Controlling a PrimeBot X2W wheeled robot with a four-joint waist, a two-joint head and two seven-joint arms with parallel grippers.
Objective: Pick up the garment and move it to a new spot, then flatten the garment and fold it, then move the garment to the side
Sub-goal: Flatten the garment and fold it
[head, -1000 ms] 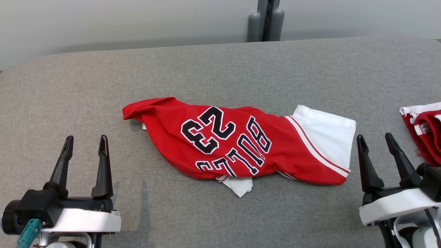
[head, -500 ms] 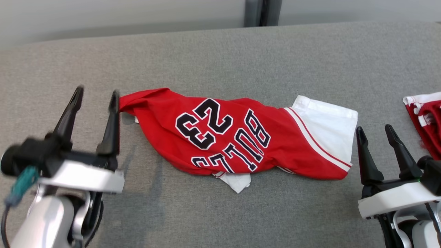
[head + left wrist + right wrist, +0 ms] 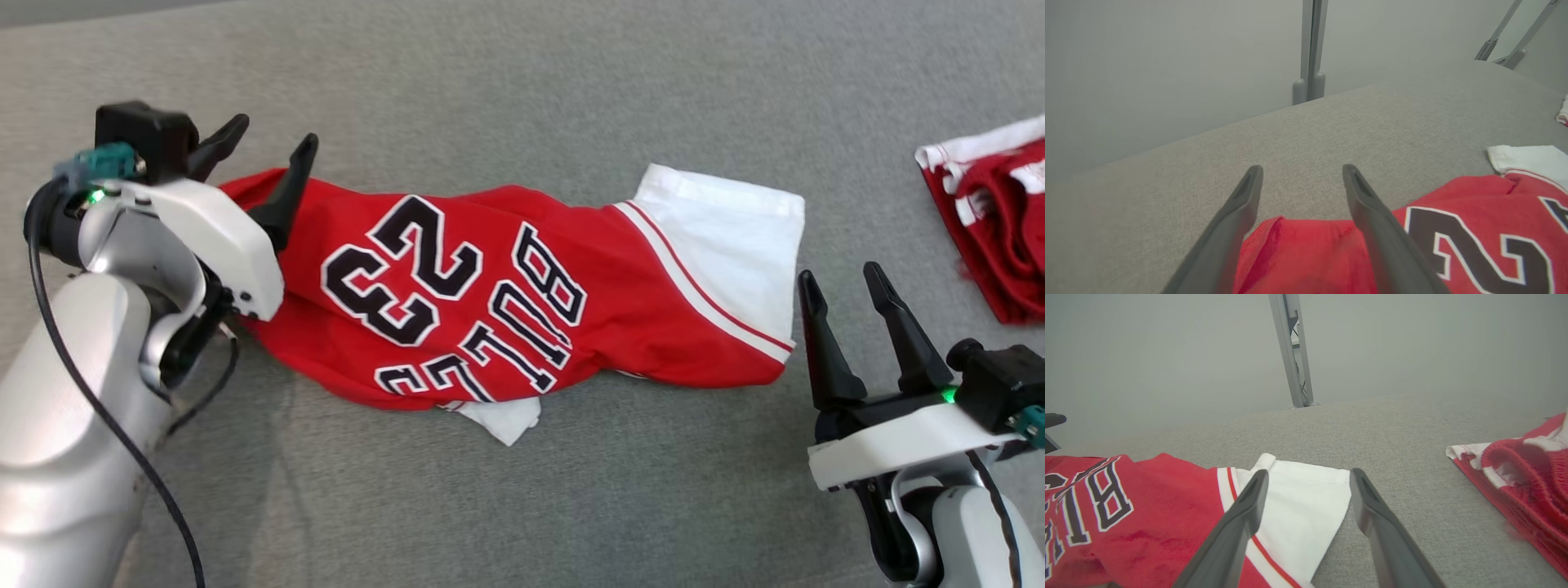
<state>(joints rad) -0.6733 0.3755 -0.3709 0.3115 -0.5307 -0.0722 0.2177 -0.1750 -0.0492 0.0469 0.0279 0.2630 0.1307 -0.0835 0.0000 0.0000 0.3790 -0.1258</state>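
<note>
1. Grey fabric surface [image 3: 571,82] carries everything.
2. Crumpled red garment [image 3: 457,294], black "23" and lettering, with a white panel at its right end, lies mid-surface.
3. Left tool [image 3: 274,135], released, is over its left end.
4. Right tool [image 3: 839,275], released, is near the white panel.

Two garments lie on one grey table [image 3: 571,506]: one red jersey [image 3: 522,310] in the middle and one red-and-white piece [image 3: 996,237] at the far right. Two grippers are present, the left gripper [image 3: 275,131] and the right gripper [image 3: 839,273], each with two dark fingers [image 3: 824,359]. Two metal posts stand beyond the table's far edge.
</note>
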